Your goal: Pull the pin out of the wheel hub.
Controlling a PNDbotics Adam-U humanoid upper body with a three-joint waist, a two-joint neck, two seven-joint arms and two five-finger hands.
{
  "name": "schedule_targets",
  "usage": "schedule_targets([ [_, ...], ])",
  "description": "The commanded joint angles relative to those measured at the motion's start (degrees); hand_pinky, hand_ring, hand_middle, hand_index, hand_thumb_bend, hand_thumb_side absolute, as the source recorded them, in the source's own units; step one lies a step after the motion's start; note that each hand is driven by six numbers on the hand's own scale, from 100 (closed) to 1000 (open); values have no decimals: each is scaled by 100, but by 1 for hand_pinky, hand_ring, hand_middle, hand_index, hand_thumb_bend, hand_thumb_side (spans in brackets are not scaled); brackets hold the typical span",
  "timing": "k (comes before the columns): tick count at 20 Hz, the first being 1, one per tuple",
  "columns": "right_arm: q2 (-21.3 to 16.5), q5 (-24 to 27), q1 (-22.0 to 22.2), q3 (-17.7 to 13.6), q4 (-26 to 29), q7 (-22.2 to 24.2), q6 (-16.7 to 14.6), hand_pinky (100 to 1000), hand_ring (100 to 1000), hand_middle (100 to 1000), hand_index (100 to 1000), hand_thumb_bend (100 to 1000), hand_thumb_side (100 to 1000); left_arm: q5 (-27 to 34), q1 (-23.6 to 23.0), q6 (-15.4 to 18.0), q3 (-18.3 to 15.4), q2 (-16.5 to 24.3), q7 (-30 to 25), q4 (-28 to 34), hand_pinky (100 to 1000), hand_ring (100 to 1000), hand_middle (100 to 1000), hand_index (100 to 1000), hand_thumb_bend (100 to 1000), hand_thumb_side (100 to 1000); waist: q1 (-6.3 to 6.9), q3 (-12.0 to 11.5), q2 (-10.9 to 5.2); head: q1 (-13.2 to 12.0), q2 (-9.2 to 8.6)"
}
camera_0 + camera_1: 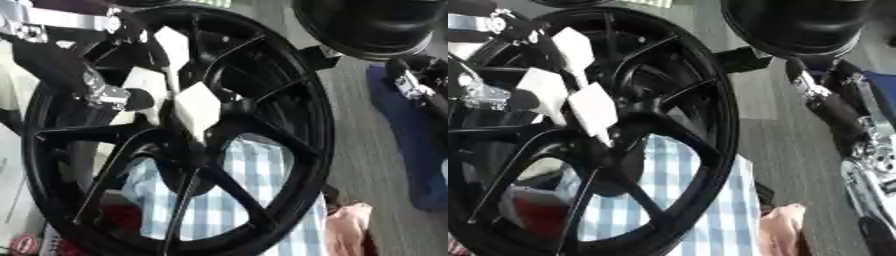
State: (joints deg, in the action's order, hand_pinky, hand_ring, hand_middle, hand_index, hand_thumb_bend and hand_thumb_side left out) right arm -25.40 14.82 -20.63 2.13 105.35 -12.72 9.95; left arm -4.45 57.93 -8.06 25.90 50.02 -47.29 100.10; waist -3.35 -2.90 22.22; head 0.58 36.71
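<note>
Black cast metal fills both views: a large black spoked wheel hub [175, 135] lies flat, close to the camera. White foam-like blocks [197, 107] are seen at its centre, just beside the boss. No pin can be made out, so whether it is out cannot be told; the task is judged unfinished. The left hand [105, 92] is placed against the spokes at upper left, touching the white blocks; its finger state cannot be told. The right hand [833, 107] hangs apart at the right edge, finger state likewise not discernible.
</note>
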Motion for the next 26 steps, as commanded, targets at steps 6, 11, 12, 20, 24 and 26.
schedule_targets([
  [6, -39, 86, -35, -54, 41, -85, -20, 812, 675, 672, 704, 403, 397, -201, 88, 108, -36, 44, -360, -108, 787, 750, 768, 829, 234, 383, 30, 16, -103, -33, -10],
  [11, -31, 101, -32, -42, 44, -95, -23, 812, 675, 671, 704, 402, 397, -274, 80, 125, -43, 37, -464, -151, 780, 741, 758, 820, 200, 334, 35, 19, -119, -35, -15],
  [12, -31, 103, -30, -40, 45, -94, -23, 811, 674, 671, 703, 404, 397, -280, 80, 126, -48, 36, -466, -155, 776, 734, 749, 811, 180, 315, 34, 19, -122, -35, -13],
  [20, -7, 144, -6, -51, 37, -144, -30, 811, 674, 671, 703, 401, 399, -150, 95, 37, -75, -9, -170, -82, 710, 589, 569, 684, 187, 366, 25, 16, -131, -45, -20],
  [24, -3, 161, 6, -57, 19, -156, -26, 811, 674, 670, 703, 402, 399, 20, 79, -2, -34, -5, 185, -37, 687, 555, 528, 645, 172, 361, 25, 19, -130, -48, -19],
  [26, 1, 165, 23, -71, 8, -170, -24, 811, 674, 666, 703, 403, 400, 69, 70, -8, -79, -1, 273, -18, 631, 477, 433, 536, 100, 297, 26, 19, -135, -42, -15],
])
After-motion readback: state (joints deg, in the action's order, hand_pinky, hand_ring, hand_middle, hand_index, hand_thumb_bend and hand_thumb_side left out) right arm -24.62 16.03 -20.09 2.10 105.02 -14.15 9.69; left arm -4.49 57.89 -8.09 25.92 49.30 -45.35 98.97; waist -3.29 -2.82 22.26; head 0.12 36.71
